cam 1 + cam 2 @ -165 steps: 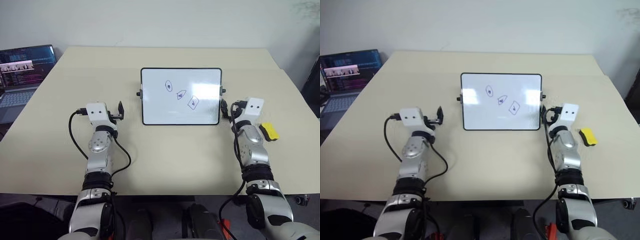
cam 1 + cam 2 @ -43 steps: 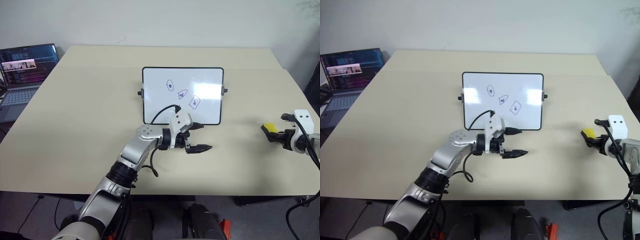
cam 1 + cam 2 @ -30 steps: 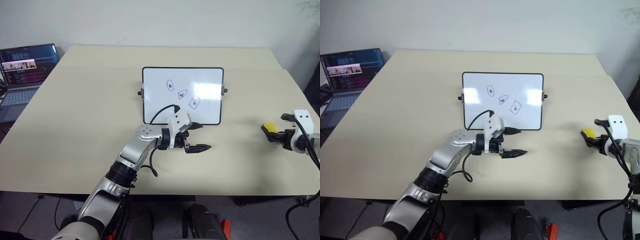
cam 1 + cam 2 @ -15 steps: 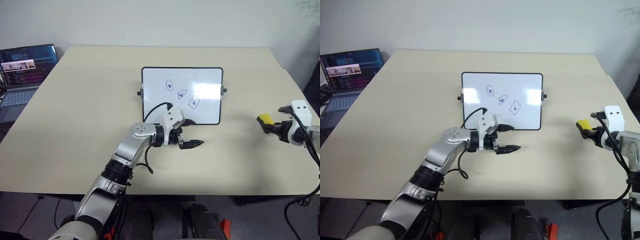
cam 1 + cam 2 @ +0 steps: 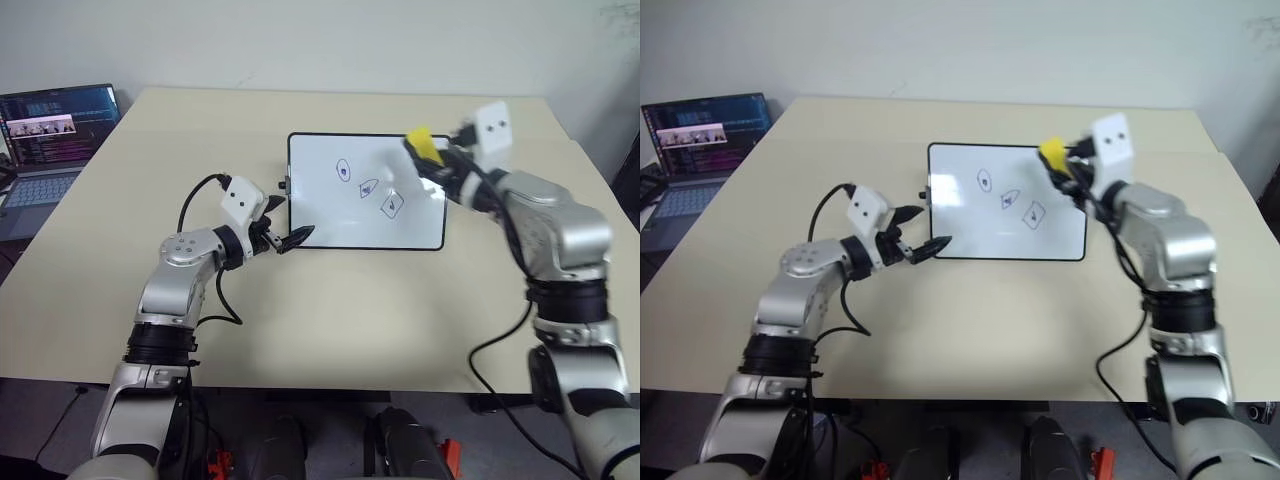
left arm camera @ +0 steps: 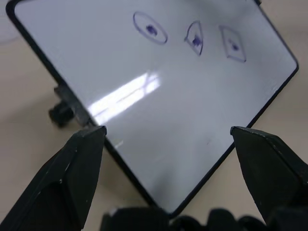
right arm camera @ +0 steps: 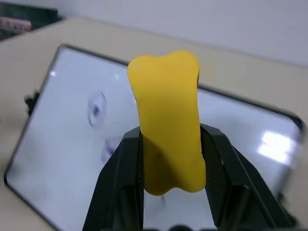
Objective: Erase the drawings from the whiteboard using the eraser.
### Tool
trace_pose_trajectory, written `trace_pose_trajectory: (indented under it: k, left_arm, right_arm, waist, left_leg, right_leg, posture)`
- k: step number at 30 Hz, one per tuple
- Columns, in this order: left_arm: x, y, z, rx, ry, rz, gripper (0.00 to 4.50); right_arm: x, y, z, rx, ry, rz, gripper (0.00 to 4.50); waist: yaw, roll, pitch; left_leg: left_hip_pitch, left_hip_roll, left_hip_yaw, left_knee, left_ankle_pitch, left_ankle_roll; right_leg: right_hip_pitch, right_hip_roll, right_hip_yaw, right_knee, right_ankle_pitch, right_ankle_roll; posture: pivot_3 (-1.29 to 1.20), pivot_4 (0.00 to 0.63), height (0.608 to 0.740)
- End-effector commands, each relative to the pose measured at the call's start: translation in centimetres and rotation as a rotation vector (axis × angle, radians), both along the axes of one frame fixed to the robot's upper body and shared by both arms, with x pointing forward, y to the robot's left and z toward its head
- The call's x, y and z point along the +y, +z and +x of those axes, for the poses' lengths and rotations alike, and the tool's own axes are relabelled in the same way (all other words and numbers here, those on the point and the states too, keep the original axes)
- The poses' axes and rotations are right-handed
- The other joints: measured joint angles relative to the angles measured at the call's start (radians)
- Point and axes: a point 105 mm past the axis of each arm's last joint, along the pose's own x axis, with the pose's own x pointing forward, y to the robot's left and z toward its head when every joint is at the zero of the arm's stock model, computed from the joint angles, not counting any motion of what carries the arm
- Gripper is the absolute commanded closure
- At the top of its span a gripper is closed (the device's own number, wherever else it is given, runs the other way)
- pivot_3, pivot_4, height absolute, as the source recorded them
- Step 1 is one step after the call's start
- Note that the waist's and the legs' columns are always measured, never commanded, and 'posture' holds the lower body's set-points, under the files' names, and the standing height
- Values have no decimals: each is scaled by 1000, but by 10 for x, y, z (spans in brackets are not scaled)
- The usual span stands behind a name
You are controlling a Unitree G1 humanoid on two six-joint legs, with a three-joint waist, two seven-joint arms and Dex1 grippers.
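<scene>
The small yellow block eraser (image 7: 166,122), probably light and slightly yielding, sits clamped across its middle by the right gripper (image 5: 1068,172) fingers above the glossy black-framed whiteboard (image 5: 330,215) mid-bench, while the left gripper (image 5: 290,238) fingers stand released near its corner.

Left hand (image 5: 288,238) spread wide, pointing inward; right hand (image 7: 169,139) raised, fingers clamped

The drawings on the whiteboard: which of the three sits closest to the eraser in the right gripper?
The lowest, rightmost drawing, the diamond outline nearest the board's right edge. The eraser, held by the right gripper, hovers over that side; the other two lie farther left.
</scene>
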Motion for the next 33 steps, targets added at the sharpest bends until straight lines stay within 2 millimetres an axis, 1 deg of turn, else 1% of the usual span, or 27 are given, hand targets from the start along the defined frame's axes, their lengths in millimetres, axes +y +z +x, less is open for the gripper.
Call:
trace_pose_trajectory:
  k: [1,3,4,7,11,14,17,20,25,31,33]
  left_arm:
    - [-2,17,-1,-89,4,23,0]
    - [-4,19,0,-96,8,16,0]
    - [-5,19,1,-98,8,11,0]
    - [-4,25,2,-118,23,1,0]
    - [-3,26,2,-122,25,3,0]
    - [-4,30,1,-134,15,5,0]
    - [-12,39,-5,-143,-27,-8,0]
    - [-13,41,-6,-148,-25,-2,0]
    - [-13,38,-7,-141,-33,20,0]
    - [-14,40,-8,-144,-35,20,0]
    - [-13,41,-9,-146,-34,23,0]
  right_arm:
    - [31,16,5,-146,25,-43,3238]
    - [41,13,9,-180,25,-66,3251]
    - [43,12,11,-187,24,-71,3252]
    - [56,-1,22,-156,8,-55,3252]
    - [58,-11,32,-134,-15,-68,3252]
    - [64,-15,34,-130,1,-97,3252]
    - [71,-16,35,-124,12,-118,3252]
    - [71,-15,37,-124,5,-122,3252]
    - [74,-11,44,-127,-28,-140,3252]
    - [70,-29,55,-80,-82,-173,3252]
    - [69,-38,58,-64,-100,-226,3253]
  waist:
    - [1,0,0]
    - [2,0,0]
    - [3,0,0]
    - [1,0,0]
    - [-6,0,0]
    - [-8,0,0]
    - [-9,0,0]
    - [-10,0,0]
    - [-11,0,0]
    - [-11,0,0]
    - [-12,0,0]
  left_leg:
    - [0,0,-1,0,0,0]
    - [0,0,-1,0,0,0]
    - [0,0,-1,0,0,0]
    - [0,0,-1,0,0,0]
    - [0,0,-1,0,0,0]
    - [0,0,-1,0,0,0]
    - [0,0,-1,0,0,0]
    - [0,0,-1,0,0,0]
    - [0,0,-1,0,0,0]
    - [0,0,-1,-1,0,0]
    - [0,0,-1,0,0,0]
  right_leg:
    - [0,0,-1,0,0,0]
    - [0,0,-1,0,0,0]
    - [0,0,-1,0,0,0]
    - [0,0,-1,0,0,0]
    - [0,0,-1,1,0,-1]
    - [0,0,-1,1,0,-1]
    - [0,0,-1,1,0,-1]
    - [0,0,-1,1,0,-1]
    - [0,0,-1,1,0,-1]
    - [0,0,-1,1,0,-1]
    - [0,0,-1,1,0,-1]
  posture:
    - [0,150,740]
    - [0,150,740]
    - [0,150,740]
    - [0,150,740]
    - [0,150,740]
    - [0,150,740]
    - [0,150,740]
    - [0,150,740]
    - [0,150,740]
    - [0,150,740]
    - [0,150,740]
